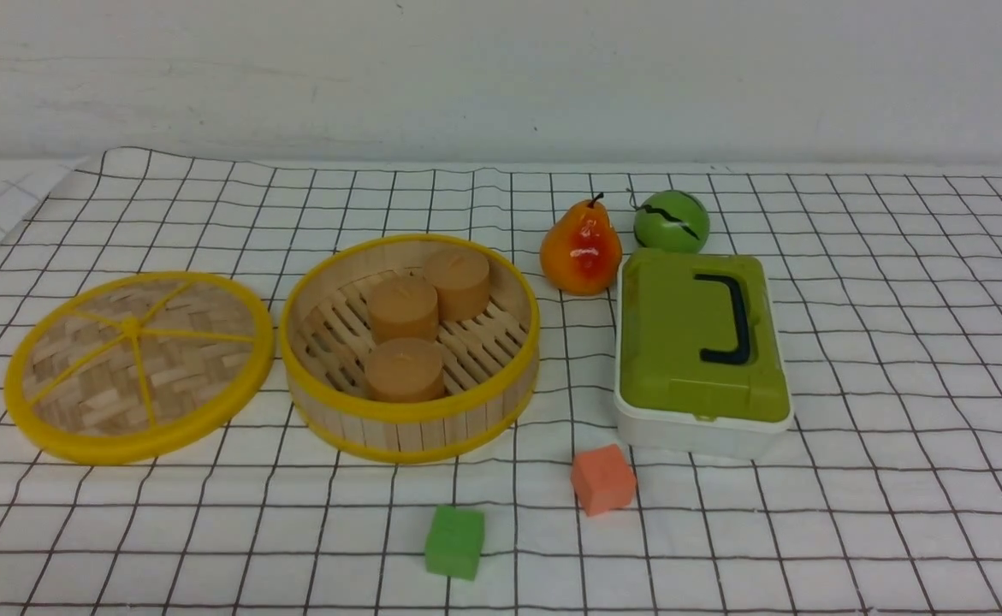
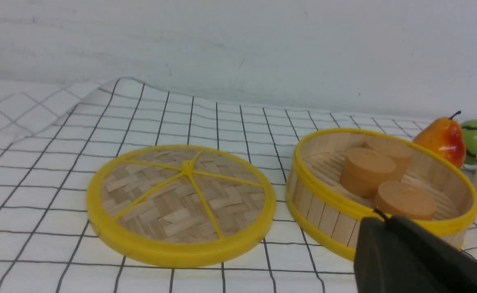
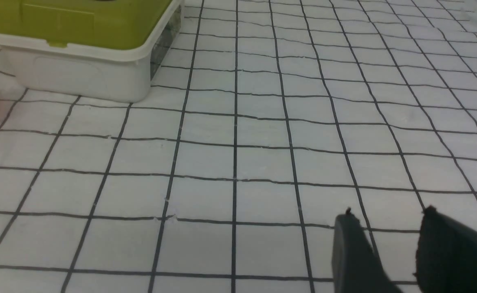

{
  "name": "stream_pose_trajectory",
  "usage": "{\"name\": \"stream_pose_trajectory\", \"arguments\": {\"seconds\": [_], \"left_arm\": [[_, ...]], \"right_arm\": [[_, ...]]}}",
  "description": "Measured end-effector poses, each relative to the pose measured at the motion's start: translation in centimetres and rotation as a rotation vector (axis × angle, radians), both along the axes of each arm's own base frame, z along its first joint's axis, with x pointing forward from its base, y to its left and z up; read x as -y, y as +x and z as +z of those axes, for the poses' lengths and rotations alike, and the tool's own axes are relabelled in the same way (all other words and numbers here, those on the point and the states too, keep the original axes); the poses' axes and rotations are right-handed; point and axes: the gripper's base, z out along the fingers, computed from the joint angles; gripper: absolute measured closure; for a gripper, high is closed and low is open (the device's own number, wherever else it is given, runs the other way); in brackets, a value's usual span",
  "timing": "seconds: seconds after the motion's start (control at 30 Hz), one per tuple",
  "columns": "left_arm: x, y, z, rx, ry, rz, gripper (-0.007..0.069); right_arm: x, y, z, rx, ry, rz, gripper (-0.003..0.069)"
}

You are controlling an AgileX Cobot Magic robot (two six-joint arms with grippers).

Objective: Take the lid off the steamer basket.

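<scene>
Lid (image 1: 139,366) off, lying flat on the checked cloth (image 1: 877,513), just beside the steamer basket (image 1: 410,346) on its left, rims close but not visibly touching. Basket uncovered, three tan cylinders (image 1: 404,308) standing on the slatted floor. Left gripper (image 2: 385,221) seen only in the left wrist view: dark fingers pressed together with no gap visible, holding nothing; basket's near wall directly ahead of the tips, lid ahead and off to one side, well clear of the jaws. Right gripper (image 3: 389,228) seen only in the right wrist view: two dark fingers with a clear gap between them, nothing in the gap, bare cloth ahead of the tips. White box with green top (image 1: 702,351) well ahead of the right jaws and off to the side, orange cube (image 1: 603,479) just beside its near corner. Green cube (image 1: 454,541) near the front edge. Pear (image 1: 580,250) and green ball (image 1: 671,221) behind the box. Neither gripper visible in the front view.
</scene>
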Motion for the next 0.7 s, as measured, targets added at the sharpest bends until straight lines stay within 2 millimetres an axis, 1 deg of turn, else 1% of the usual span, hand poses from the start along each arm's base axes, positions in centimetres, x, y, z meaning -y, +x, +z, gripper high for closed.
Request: {"name": "stream_pose_trajectory", "arguments": {"seconds": [0.03,0.07,0.17,0.3,0.4,0.57,0.7], "left_arm": [[0.0,-0.1,-0.1,0.011,-0.001,0.0,0.0637],[0.0,-0.5,-0.9,0.004,0.009,-0.006,0.0637],[0.1,-0.7,-1.6,-0.048,0.046,-0.015,0.0637],[0.2,-1.0,-3.5,-0.248,0.059,-0.033,0.0637],[0.2,-1.1,-3.9,-0.289,0.07,-0.039,0.0637],[0.2,-1.1,-3.9,-0.29,0.119,-0.046,0.0637],[0.3,-1.1,-3.9,-0.292,0.084,-0.056,0.0637]], "right_arm": [[0.0,0.0,0.0,0.0,0.0,0.0,0.0419],[0.0,0.0,0.0,0.0,0.0,0.0,0.0419],[0.0,0.0,0.0,0.0,0.0,0.0,0.0419],[0.0,0.0,0.0,0.0,0.0,0.0,0.0419],[0.0,0.0,0.0,0.0,0.0,0.0,0.0419],[0.0,0.0,0.0,0.0,0.0,0.0,0.0419],[0.0,0.0,0.0,0.0,0.0,0.0,0.0419]]}}
